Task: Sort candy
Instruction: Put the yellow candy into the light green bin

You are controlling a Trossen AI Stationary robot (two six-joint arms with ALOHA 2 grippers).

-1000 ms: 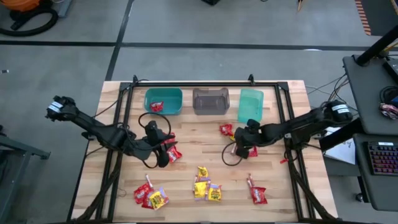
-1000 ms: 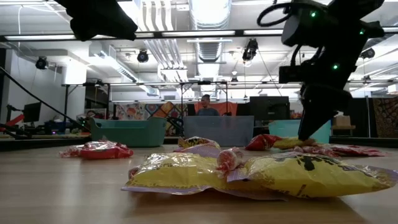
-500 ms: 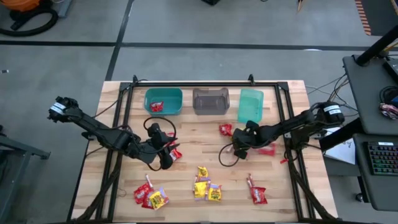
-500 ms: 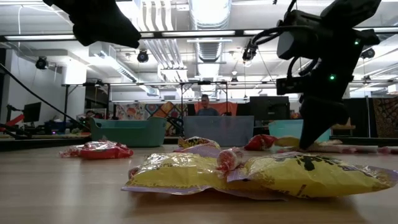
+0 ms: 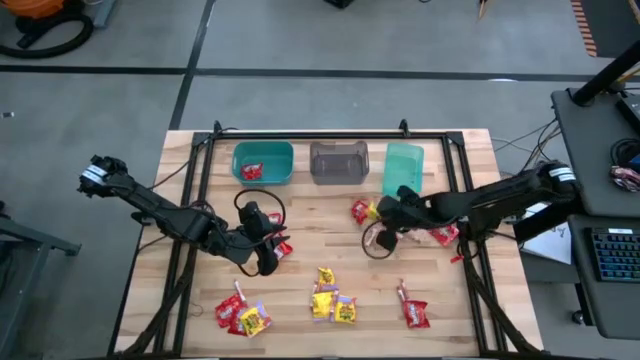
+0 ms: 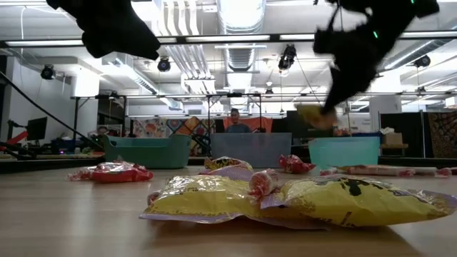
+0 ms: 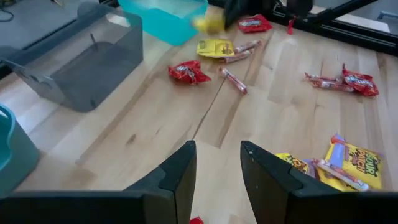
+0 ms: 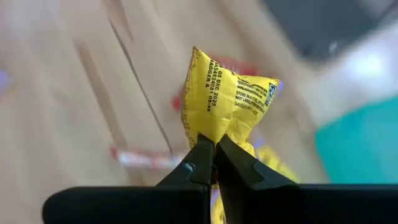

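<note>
My right gripper (image 5: pixel 383 212) is shut on a yellow candy packet (image 8: pixel 227 99) and hangs in front of the green bin (image 5: pixel 403 168); in the low view the packet (image 6: pixel 310 114) is well above the table. My left gripper (image 5: pixel 268 252) stands open above the table at centre left, with nothing between its fingertips (image 7: pixel 217 149). A red packet (image 5: pixel 282 248) lies flat on the table beside it. Other candy lies flat on the wood: a red packet (image 5: pixel 362 210), pinkish sticks and a red packet (image 5: pixel 440 235), and yellow packets (image 5: pixel 332 302). My right gripper pinches a gathered, crumpled end of the yellow packet (image 8: pixel 211 134) between its two fingertips. The fingers slant down from the table's right side. The rest of the packet sticks out beyond the fingertips, lifted clear of the table.
A teal bin (image 5: pixel 262 162) with a red packet in it, a grey bin (image 5: pixel 338 162) and the green bin stand in a row at the far edge. More packets lie near the front at the left (image 5: pixel 242 316) and right (image 5: pixel 412 312). A black frame (image 5: pixel 300 137) borders the table.
My right gripper has risen from the table. It carries the yellow packet, which is now lifted clear of the wood.
</note>
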